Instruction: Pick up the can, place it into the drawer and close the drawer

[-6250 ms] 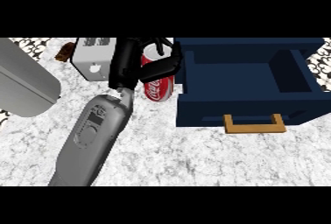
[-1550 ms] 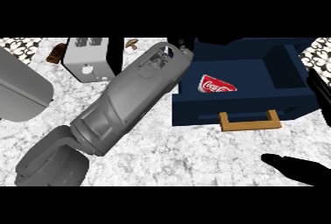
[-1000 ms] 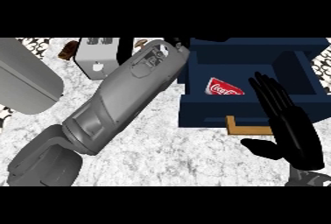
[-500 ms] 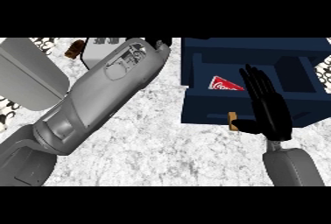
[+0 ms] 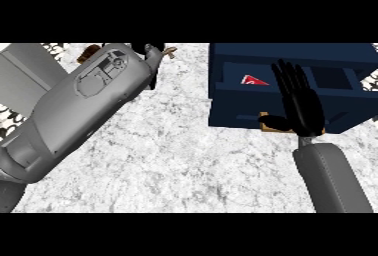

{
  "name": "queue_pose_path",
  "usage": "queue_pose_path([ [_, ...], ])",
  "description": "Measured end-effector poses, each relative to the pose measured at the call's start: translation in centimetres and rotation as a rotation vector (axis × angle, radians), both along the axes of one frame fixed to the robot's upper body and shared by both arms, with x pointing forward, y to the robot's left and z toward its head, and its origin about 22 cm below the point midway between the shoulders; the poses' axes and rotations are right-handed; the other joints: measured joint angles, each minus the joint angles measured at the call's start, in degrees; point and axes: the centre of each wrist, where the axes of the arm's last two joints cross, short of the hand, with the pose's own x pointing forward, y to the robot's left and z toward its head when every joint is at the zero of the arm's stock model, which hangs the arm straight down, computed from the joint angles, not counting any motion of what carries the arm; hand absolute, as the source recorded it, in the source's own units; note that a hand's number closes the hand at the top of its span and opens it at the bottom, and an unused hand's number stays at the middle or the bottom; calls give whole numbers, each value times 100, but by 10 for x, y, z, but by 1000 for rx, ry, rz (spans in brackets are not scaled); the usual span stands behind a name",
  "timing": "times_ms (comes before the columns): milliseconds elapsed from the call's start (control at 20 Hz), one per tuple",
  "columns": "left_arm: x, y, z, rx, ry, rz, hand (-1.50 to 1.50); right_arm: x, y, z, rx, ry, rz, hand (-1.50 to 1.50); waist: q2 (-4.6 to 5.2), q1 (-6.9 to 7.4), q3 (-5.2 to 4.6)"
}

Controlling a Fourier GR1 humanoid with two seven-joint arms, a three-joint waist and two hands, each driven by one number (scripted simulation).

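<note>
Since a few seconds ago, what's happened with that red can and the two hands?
The left hand let go of the can, which now lies in the drawer. The right hand rose from the lower edge to the drawer's front, fingers straight, and the drawer looks partly pushed in. The counter looks unchanged.

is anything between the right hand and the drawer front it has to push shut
Nothing visible. The right hand, fingers straight, lies over the front of the navy drawer at its wooden handle. The red can already sits inside the drawer.

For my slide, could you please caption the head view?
Open right hand at the front of the blue drawer, red can inside.
</note>
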Motion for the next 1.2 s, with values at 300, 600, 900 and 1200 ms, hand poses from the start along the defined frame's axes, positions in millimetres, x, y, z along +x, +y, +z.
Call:
queue_pose_path([
  [300, -6, 24, 2, -1, 20, -3, -150, 25, -1, -5, -34, -67, -46, -150, 33, 46, 8],
  [600, -13, 40, -9, 11, 33, -4, -150, 56, 3, 2, -31, -98, -100, -150, 114, 77, 58],
  [900, -22, 57, -24, 13, 48, -7, -150, 80, 12, 13, -19, -111, -125, -150, 188, 116, 104],
  [1200, -33, 66, -33, 18, 47, -15, -150, 92, 22, 20, -14, -130, -154, -150, 194, 109, 118],
])
